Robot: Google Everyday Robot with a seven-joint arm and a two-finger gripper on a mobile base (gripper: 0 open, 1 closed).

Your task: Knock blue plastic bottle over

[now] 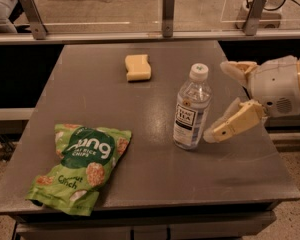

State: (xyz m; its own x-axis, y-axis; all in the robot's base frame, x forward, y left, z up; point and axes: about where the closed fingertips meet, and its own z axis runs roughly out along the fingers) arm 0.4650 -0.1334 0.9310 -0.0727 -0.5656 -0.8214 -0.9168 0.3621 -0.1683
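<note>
The blue plastic bottle [191, 109] stands upright on the grey table [140, 104], right of centre. It is clear with a white cap and a white-and-dark label. My gripper [216, 101] is just right of the bottle, low over the table, open. Its lower finger [235, 123] points at the bottle's base with its tip very close to it. Its upper finger [236, 69] is level with the cap, apart from it.
A green snack bag [80, 166] lies at the front left. A yellow sponge [138, 67] lies at the back centre. A glass barrier with metal posts [168, 6] runs behind the table. The table's right edge is under my arm.
</note>
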